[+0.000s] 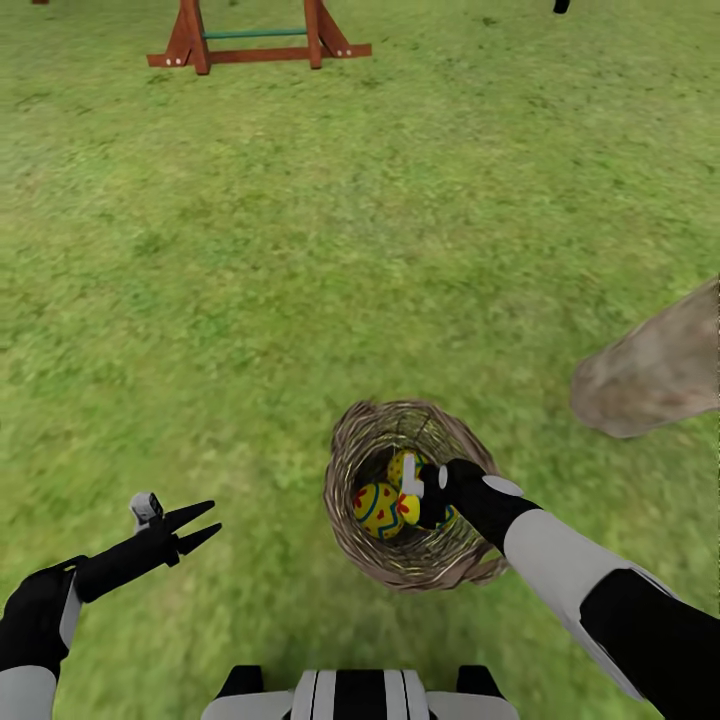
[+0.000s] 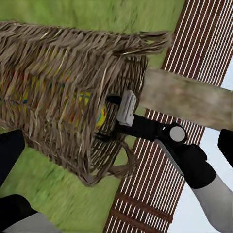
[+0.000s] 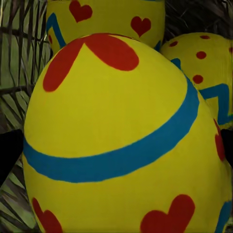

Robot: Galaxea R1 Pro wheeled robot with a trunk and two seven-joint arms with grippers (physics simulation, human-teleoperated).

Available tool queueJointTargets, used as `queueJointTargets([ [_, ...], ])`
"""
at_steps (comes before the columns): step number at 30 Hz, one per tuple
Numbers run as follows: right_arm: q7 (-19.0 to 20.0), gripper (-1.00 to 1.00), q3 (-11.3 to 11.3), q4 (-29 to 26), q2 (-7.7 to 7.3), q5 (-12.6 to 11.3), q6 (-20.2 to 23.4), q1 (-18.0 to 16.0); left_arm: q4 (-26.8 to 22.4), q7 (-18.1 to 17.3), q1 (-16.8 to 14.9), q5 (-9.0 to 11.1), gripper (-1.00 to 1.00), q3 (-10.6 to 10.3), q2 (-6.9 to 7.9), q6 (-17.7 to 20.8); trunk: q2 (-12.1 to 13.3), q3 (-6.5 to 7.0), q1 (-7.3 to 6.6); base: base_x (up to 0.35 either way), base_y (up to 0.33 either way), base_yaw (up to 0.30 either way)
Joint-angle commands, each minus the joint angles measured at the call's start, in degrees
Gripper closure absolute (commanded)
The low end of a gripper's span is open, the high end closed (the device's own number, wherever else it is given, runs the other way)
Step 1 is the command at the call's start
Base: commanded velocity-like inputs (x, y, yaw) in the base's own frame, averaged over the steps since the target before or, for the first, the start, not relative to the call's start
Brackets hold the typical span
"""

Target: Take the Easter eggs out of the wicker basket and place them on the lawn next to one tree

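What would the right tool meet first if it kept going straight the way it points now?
Most likely the nearest Easter egg, the one with the blue band, which sits right in front of the right tool inside the wicker basket. Two more eggs lie behind it. Whether the fingertips already touch it cannot be told.

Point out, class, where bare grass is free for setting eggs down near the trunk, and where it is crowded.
Free: lawn between wicker basket and tree trunk, and ahead toward the play set. Crowded: inside the basket, where the right gripper sits among three eggs.
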Motion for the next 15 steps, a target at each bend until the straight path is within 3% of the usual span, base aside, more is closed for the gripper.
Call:
queueJointTargets([
  [1, 0.21, 1.00, 0.07, -0.12, -0.01, 0.41, 0.17, -0.01, -0.04, -0.55, -0.04, -0.61, -1.00, 0.17, -0.02, 0.60, 0.40, 0.16, -0.23, 0.000, 0.000, 0.000],
  [15, 0.33, 1.00, 0.24, -0.61, 0.34, 0.41, 2.26, -0.01, -0.40, -0.75, -0.04, -0.61, -1.00, 0.17, 0.03, 0.60, 6.02, 2.67, -3.30, 0.000, 0.000, 0.000],
])
